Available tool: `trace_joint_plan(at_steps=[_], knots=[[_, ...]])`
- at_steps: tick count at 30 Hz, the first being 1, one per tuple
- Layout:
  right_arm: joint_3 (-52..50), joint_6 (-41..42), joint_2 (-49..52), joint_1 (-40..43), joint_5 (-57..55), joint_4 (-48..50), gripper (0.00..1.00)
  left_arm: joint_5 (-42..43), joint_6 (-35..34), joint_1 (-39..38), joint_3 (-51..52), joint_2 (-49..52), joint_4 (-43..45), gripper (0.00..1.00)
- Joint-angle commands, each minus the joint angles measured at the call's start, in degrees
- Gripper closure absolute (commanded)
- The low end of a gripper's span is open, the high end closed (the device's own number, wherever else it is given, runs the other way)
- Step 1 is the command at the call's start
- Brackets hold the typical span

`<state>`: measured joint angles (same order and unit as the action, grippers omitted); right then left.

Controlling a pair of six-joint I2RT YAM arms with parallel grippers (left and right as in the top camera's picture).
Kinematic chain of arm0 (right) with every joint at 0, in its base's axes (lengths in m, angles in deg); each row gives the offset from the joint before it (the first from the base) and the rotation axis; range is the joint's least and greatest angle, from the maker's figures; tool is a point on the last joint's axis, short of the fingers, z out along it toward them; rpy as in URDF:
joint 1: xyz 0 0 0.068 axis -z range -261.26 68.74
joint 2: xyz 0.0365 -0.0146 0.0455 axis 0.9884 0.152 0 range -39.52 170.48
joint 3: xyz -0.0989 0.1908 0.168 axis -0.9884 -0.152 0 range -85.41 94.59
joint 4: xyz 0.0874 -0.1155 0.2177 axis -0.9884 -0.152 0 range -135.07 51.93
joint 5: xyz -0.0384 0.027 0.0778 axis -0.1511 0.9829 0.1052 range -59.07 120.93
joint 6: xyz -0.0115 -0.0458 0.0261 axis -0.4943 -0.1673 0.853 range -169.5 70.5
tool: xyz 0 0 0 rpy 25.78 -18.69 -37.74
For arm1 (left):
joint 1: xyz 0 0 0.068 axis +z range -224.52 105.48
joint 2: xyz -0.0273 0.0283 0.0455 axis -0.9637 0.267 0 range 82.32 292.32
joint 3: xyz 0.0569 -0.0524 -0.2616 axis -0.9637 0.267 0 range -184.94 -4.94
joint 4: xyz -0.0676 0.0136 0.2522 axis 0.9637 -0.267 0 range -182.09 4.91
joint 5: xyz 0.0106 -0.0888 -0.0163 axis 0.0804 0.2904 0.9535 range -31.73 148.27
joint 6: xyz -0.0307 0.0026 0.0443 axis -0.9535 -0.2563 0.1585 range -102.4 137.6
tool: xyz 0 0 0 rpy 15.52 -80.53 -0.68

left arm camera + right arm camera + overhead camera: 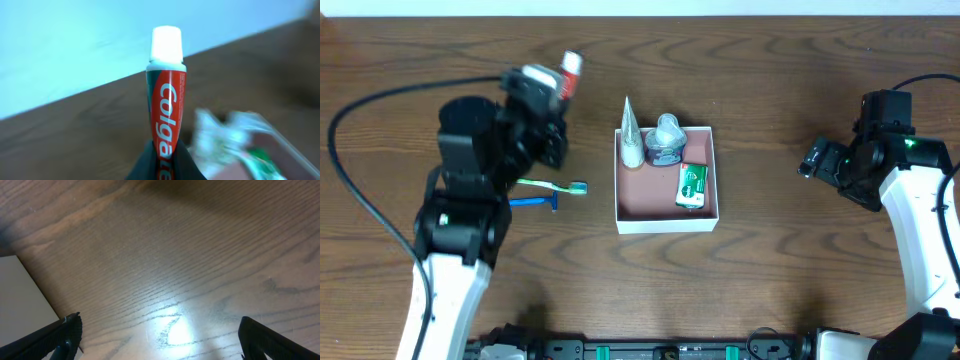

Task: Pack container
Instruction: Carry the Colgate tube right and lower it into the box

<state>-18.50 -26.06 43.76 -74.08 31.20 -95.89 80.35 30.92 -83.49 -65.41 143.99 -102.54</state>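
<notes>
- The left gripper (163,166) is clamped on a Colgate toothpaste tube (167,95), cap pointing away from the fingers.
- The container (645,198) lies at mid-table, between both grippers and well apart from each.
- The right gripper (160,326) is spread wide and holds nothing, over the bare table (175,255).
- Only the overhead view shows the toothbrush (556,186) left of the container.
- The left wrist view shows the container blurred.

Robotics lab: left arm (460,215) and right arm (920,210) flank wooden table (790,290)

Left pincer (166,162) clamps a tube (166,100); right pincer (160,330) spread.
</notes>
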Motion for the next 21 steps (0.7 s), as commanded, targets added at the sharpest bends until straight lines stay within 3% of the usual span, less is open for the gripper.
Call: trace_joint_plan(at_steps=[1, 10, 13, 21], knots=[[0.1, -0.4, -0.8, 0.3, 0.0, 0.0, 0.01, 8.8, 9.4, -3.8, -0.4, -2.3, -3.5, 0.94], [0.1, -0.4, -0.8, 0.3, 0.0, 0.0, 0.01, 8.9, 37.8, -17.2, -0.4, 2.6, -16.9, 0.94], [0.1, -0.4, -0.8, 0.3, 0.0, 0.0, 0.01, 8.7, 41.0, -20.6, -0.4, 6.6, -16.7, 0.94], [0.1, -0.3, -0.8, 0.3, 0.0, 0.0, 0.01, 8.7, 41.3, -25.0, -0.4, 18.1, -14.2, 0.94]])
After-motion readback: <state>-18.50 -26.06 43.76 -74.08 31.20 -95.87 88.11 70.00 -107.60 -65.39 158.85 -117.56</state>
